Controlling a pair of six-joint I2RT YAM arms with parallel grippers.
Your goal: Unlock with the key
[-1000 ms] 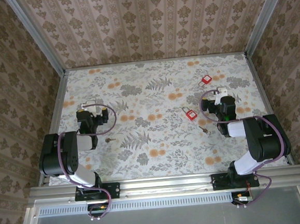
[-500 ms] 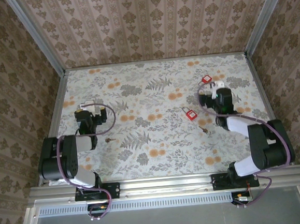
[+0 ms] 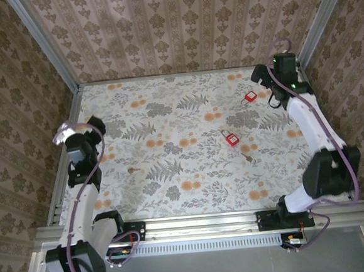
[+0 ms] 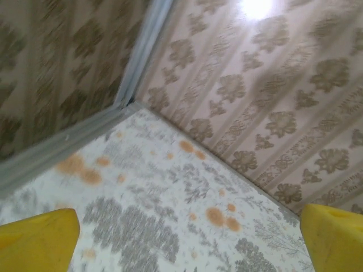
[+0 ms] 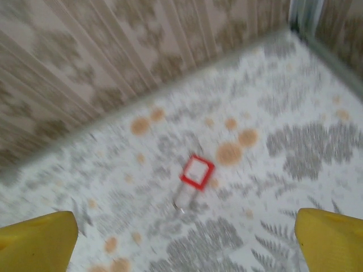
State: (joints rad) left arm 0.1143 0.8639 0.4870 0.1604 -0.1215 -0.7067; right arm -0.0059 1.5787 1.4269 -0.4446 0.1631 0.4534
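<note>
Overhead, a floral-patterned table [image 3: 193,198] holds two locks and two keys. The right gripper [image 5: 184,243] hangs high over the far right corner, yellow fingertips spread wide with nothing between them. It faces a far red padlock [image 3: 250,96] lying just ahead of and below it. A second red padlock [image 3: 231,138] lies closer to the middle. A small key [image 3: 249,158] lies near it on the near-right side, set diagonally; this pair is nearer the right arm. Another key [image 3: 132,170] lies left of centre, roughly crosswise, nearer the left gripper [image 4: 187,243]. That gripper is also wide and empty, aimed at the far left corner. To reach the small key, the right arm would likely have to travel toward its own base.
</note>
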